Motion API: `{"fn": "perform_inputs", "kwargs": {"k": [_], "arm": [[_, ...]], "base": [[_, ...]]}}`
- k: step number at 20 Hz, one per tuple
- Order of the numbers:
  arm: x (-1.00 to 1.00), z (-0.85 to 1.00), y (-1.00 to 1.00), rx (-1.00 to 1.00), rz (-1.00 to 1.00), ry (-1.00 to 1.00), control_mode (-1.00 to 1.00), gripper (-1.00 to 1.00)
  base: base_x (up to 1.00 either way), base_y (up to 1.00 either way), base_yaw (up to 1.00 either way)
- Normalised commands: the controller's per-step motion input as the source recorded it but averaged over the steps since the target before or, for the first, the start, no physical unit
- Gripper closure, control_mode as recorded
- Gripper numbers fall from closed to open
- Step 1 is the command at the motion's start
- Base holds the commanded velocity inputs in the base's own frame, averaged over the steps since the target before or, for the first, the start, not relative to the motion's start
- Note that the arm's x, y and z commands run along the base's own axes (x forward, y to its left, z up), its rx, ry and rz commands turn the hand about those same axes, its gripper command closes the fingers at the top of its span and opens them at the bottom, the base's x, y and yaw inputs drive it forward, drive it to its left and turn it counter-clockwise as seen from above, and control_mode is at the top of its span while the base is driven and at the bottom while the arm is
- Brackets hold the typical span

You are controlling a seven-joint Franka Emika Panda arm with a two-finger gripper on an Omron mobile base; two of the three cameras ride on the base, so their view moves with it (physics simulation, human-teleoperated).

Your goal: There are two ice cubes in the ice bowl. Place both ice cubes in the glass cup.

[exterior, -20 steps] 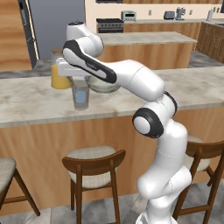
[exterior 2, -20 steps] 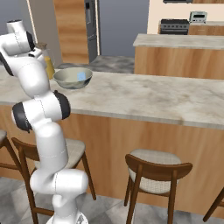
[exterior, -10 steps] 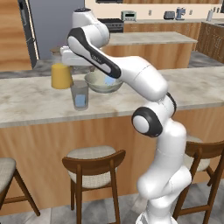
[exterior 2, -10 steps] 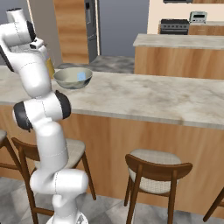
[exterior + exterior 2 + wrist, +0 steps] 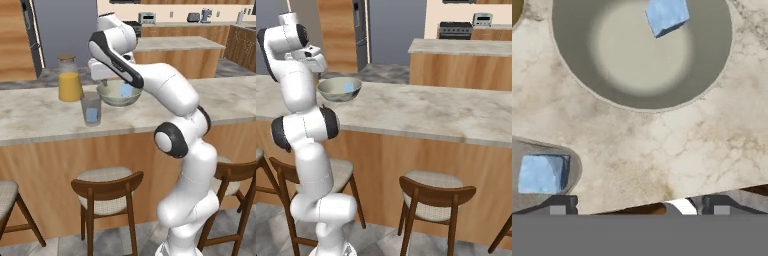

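The bowl (image 5: 119, 94) stood on the counter (image 5: 45, 117), and I take it as the landmark. One ice cube (image 5: 125, 90) lay inside the bowl, on its right side as the left base view showed it. In the hand view this cube (image 5: 667, 15) sat at the top edge of the picture. In the right base view the same cube (image 5: 349, 87) rested against the inner wall of the bowl (image 5: 331, 90).

The cup (image 5: 91, 108) stood just beside the bowl, in front of it and to the left, near the front edge of the counter. They looked apart, not touching. The second cube (image 5: 91, 115) was inside the cup, low down. In the hand view the cup (image 5: 571, 165) appeared at the lower left, with that cube (image 5: 542, 173) seen from above inside it.

A jar of orange juice (image 5: 69, 79) with a lid stood to the left of the bowl, behind the cup.

The gripper (image 5: 639, 206) hung above the counter, between the bowl and the cup. Its two finger tips (image 5: 558, 206) stood far from each other, so the claw was spread wide, and nothing was between them. In the left base view the hand (image 5: 102, 67) was over the left rim of the bowl.
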Motion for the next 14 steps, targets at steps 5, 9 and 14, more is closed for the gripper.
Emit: {"fn": "perform_inputs", "kwargs": {"k": [5, 9, 14], "arm": [[-0.65, -0.54, -0.94, 0.08, 0.00, -0.18, -1.00, -1.00], [0.28, 0.23, -0.34, 0.11, -0.02, -0.27, -1.00, -1.00], [0.67, 0.28, -0.01, 0.04, -0.07, -0.13, -1.00, -1.00]], "base": [[0.00, 0.00, 0.00], [0.00, 0.00, 0.00], [0.00, 0.00, 0.00]]}}
